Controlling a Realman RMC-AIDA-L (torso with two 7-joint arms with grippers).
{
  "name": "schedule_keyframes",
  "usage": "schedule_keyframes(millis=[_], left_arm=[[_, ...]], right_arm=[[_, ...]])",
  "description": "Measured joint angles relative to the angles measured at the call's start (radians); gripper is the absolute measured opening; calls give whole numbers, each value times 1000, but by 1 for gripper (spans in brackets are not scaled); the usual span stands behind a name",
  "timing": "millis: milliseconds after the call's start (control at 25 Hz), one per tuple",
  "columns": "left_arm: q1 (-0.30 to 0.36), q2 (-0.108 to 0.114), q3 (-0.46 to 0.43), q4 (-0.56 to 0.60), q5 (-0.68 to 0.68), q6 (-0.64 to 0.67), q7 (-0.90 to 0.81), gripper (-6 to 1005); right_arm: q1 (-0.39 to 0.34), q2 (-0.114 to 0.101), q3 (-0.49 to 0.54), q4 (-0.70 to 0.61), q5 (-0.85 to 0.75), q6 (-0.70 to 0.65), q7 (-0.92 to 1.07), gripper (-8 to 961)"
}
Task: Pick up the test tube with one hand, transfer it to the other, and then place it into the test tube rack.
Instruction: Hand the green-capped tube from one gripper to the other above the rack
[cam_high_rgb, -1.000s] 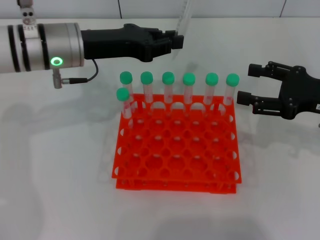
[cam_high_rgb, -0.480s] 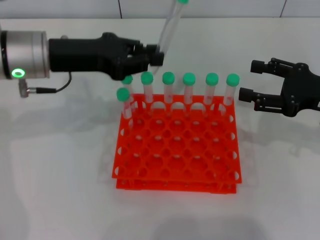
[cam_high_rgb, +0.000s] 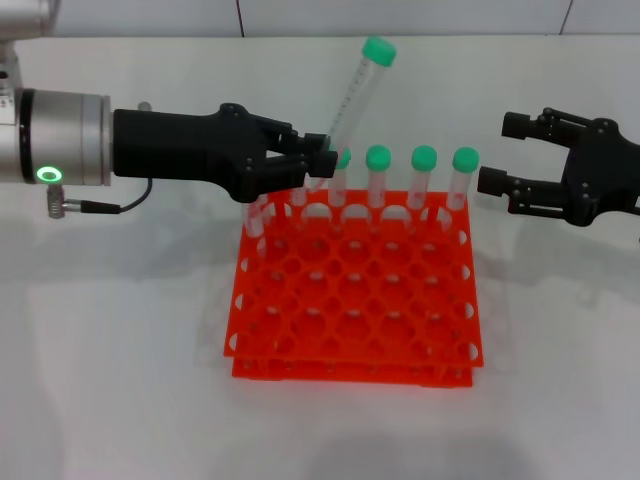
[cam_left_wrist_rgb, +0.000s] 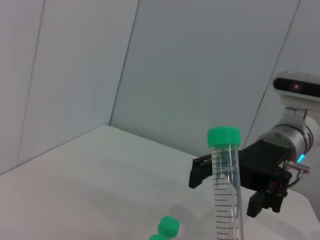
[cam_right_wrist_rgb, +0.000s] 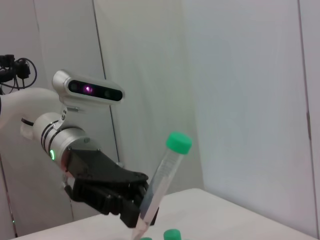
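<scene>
The left gripper (cam_high_rgb: 318, 160) reaches in from the left side of the head view, above the back-left corner of the test tube rack (cam_high_rgb: 355, 300), and its jaws are pinched on the lower end of the test tube (cam_high_rgb: 352, 100). The tube is held clear of the rack, tilted so that its green cap leans up and toward the right, higher than the caps of the other tubes (cam_high_rgb: 420, 185) standing in the rack's back row. The gripper's black body hides the left part of that row, so only four green caps show plainly to its right. In the left wrist view the held tube (cam_left_wrist_rgb: 226, 190) rises upright in the foreground, its printed scale marks legible, with the right gripper (cam_left_wrist_rgb: 235, 187) visible beyond it. The right gripper (cam_high_rgb: 505, 155) hovers over the white desk (cam_high_rgb: 120, 340) just off the rack's back-right corner, well apart from the tube, with its jaws spread wide and nothing between them. In the right wrist view the left gripper (cam_right_wrist_rgb: 142, 212) appears across the scene with the slanted tube (cam_right_wrist_rgb: 162, 187) rising from its jaws. The rest of the rack's holes stand unfilled, except for one tube at the left end of the second row.
</scene>
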Motion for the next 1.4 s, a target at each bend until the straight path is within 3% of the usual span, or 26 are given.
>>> schedule_keyframes(millis=[840,1400], left_arm=[[0,-23,30,-14,18,-27,23,197],[-2,-34,24,-8,42,-39,25,198]], right_arm=[[-8,-4,36,-14,24,-9,10,767],[43,3,23,-1,50,-33,15,757]])
